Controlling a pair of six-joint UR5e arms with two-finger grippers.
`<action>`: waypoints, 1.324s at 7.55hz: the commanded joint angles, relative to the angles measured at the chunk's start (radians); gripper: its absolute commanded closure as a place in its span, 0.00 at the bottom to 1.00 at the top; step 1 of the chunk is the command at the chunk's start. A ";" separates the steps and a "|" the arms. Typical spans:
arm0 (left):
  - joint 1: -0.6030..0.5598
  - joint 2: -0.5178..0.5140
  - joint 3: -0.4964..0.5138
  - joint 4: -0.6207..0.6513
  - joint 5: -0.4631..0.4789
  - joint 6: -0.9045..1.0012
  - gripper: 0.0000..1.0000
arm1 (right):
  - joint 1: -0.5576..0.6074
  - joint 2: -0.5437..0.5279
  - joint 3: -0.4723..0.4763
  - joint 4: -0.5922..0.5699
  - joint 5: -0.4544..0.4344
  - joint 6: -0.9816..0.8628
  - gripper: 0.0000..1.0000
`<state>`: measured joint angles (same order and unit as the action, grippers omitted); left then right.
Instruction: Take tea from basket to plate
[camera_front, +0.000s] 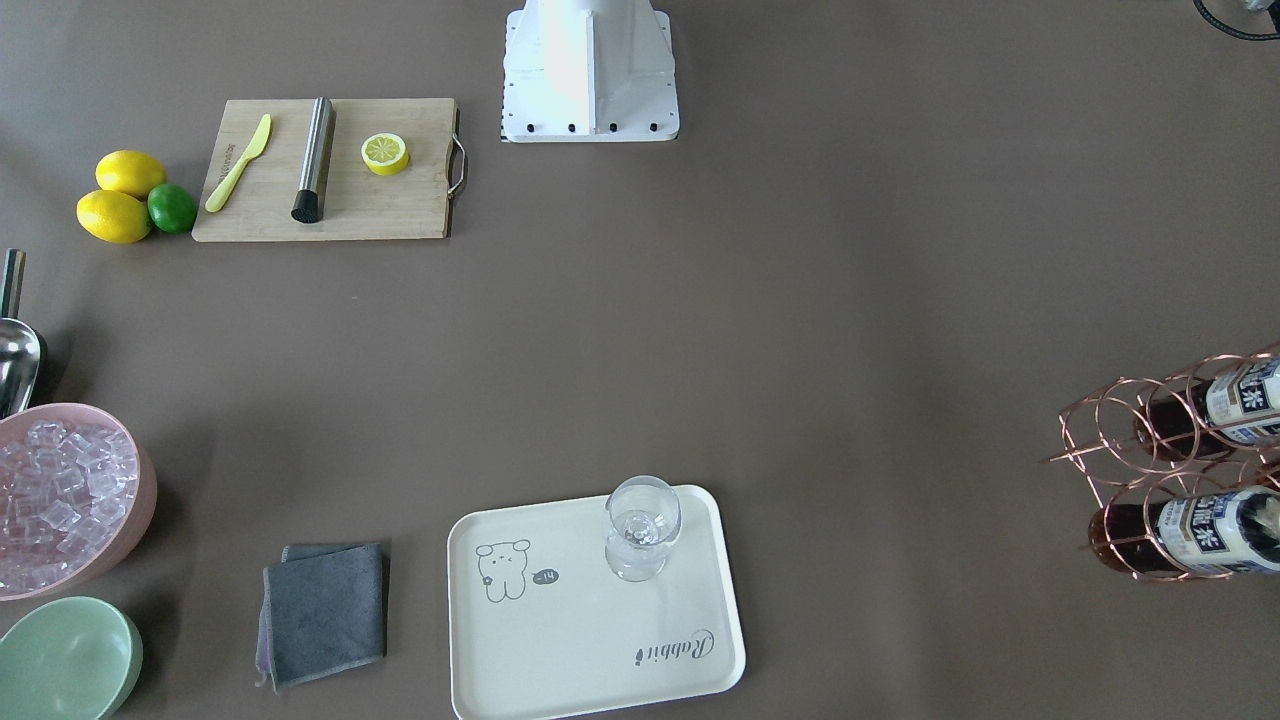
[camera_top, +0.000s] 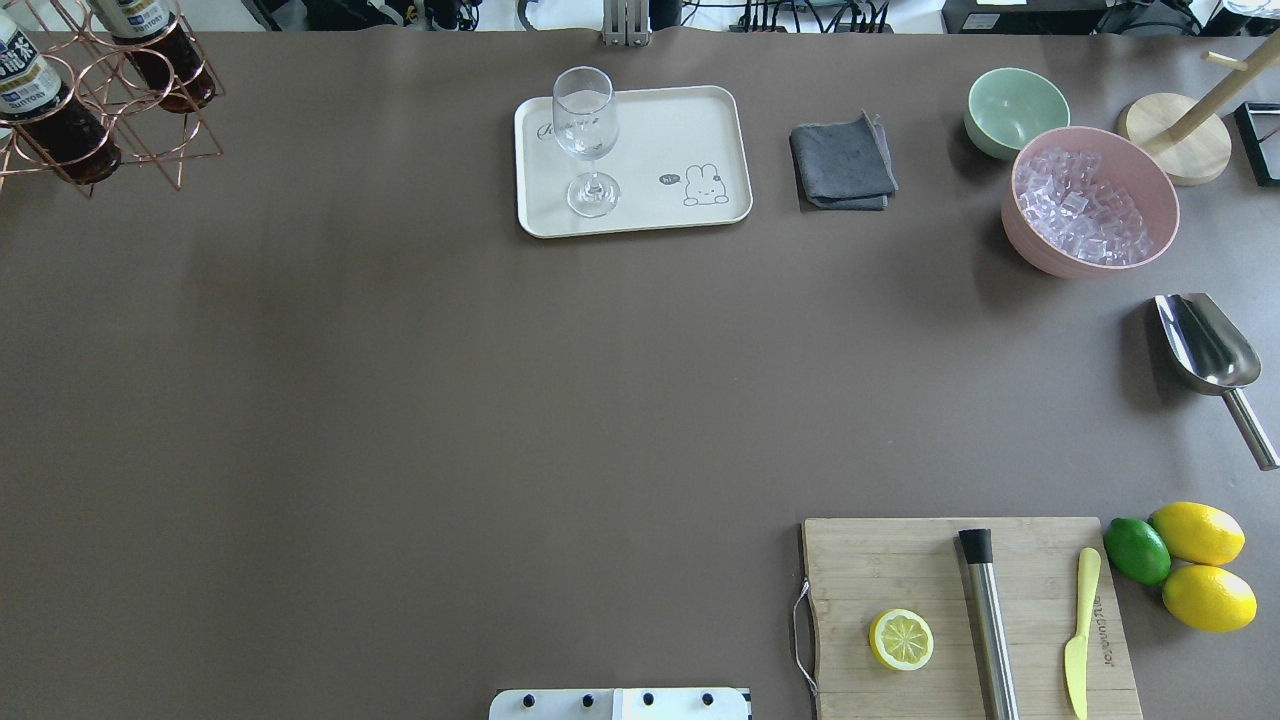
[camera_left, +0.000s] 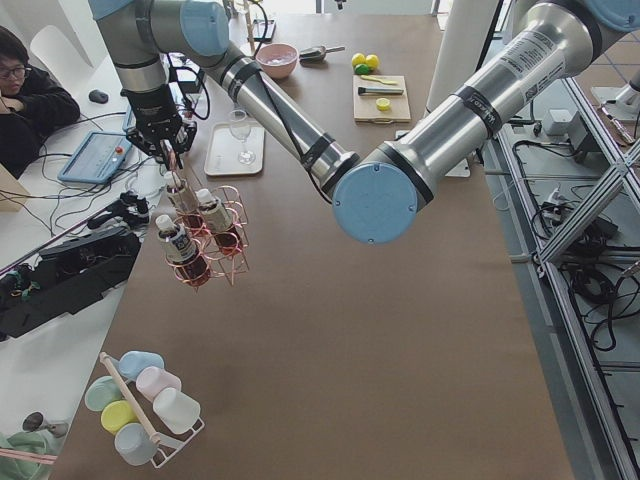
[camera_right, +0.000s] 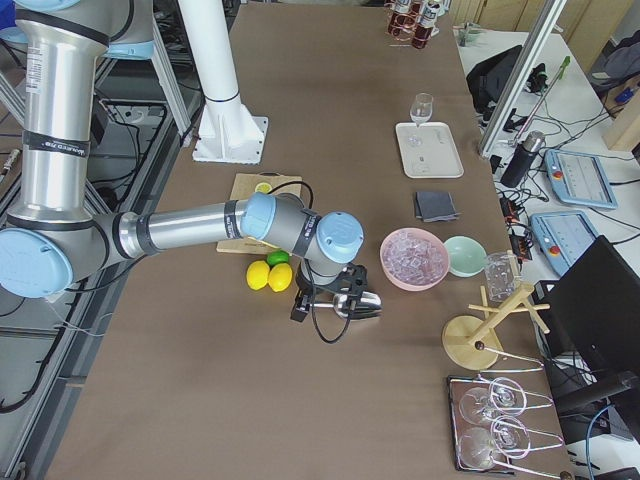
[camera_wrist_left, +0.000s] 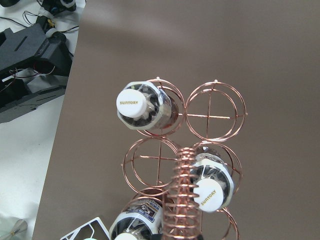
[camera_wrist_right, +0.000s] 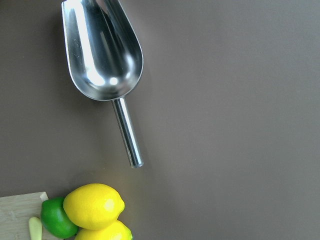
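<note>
The copper wire basket (camera_wrist_left: 210, 107) hangs in the air from my left gripper and holds three tea bottles with white caps (camera_wrist_left: 140, 105) (camera_wrist_left: 212, 185) (camera_wrist_left: 132, 225). Two of the bottles show in the front view (camera_front: 1200, 530) (camera_front: 1215, 405). The cream plate (camera_top: 680, 130) (camera_front: 560, 640) carries a clear stemmed glass (camera_top: 587, 140). My left gripper (camera_left: 173, 160) is closed on the basket's handle and is lifting the basket. My right gripper (camera_right: 325, 300) hovers over a steel scoop (camera_wrist_right: 102, 55); it is open.
A grey cloth (camera_top: 842, 165), a green bowl (camera_top: 1015, 110) and a pink bowl of ice (camera_top: 1090, 200) sit right of the plate. A cutting board (camera_top: 900, 570) with a lemon half, steel rod and yellow knife lies near my base, with lemons and a lime (camera_top: 1195, 555) beside it.
</note>
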<state>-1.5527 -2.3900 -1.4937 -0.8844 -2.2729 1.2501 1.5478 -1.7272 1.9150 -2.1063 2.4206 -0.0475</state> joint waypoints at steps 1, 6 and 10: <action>0.078 -0.070 -0.072 0.125 -0.002 -0.020 1.00 | 0.000 0.000 0.001 0.000 0.000 0.000 0.00; 0.251 -0.106 -0.356 0.335 0.001 -0.352 1.00 | 0.000 0.000 -0.001 0.000 0.000 0.000 0.00; 0.449 -0.141 -0.479 0.354 0.081 -0.538 1.00 | 0.000 0.000 -0.002 0.002 0.000 0.000 0.00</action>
<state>-1.1773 -2.5257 -1.9225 -0.5373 -2.2017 0.8401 1.5478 -1.7273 1.9136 -2.1055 2.4206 -0.0476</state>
